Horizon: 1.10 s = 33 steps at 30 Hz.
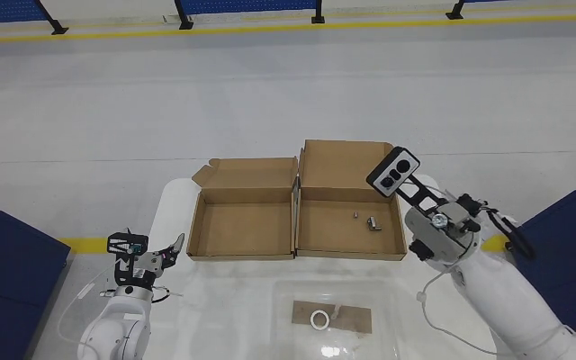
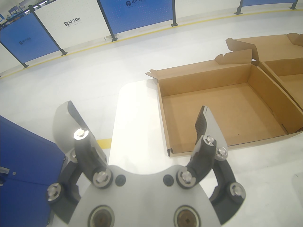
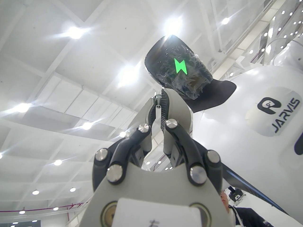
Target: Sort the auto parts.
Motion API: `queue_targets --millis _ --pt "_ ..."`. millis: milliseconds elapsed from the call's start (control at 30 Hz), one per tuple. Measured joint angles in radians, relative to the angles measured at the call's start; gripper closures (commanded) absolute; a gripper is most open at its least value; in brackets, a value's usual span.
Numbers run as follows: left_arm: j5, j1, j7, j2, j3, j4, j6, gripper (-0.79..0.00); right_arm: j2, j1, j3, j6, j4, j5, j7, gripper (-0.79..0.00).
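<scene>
The left gripper [image 2: 137,112] hovers over the left edge of the white round-cornered table [image 1: 225,288]. Its two fingers are spread wide with nothing between them, and they point toward the near left corner of a shallow open brown cardboard box [image 1: 241,225]. Touching that box on its right side stands a second open brown cardboard box [image 1: 337,193]. Two small grey metal parts [image 1: 374,226] lie near each other on the right half of its floor. Nearer the robot, a flat brown cardboard strip [image 1: 351,317] lies on the table with a white ring [image 1: 319,319] resting on it. At the table's right side, beside the second box, the right gripper [image 3: 159,95] is turned upward. Its fingers are pinched together on a small silvery threaded metal part [image 3: 158,100].
</scene>
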Motion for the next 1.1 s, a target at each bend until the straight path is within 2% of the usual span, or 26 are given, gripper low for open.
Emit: queue_targets --millis 467,800,1100 --pt "0.000 0.000 0.000 0.000 0.000 0.000 0.000 -0.785 -0.018 -0.031 0.060 0.028 0.007 -0.134 -0.038 0.000" --pt "0.000 0.000 0.000 0.000 0.000 0.000 0.000 -0.785 -0.041 -0.061 0.084 0.043 -0.005 -0.025 -0.032 0.000" --pt "0.000 0.000 0.000 0.000 0.000 0.000 0.000 -0.785 -0.058 -0.075 0.106 0.058 -0.010 -0.042 -0.036 0.000"
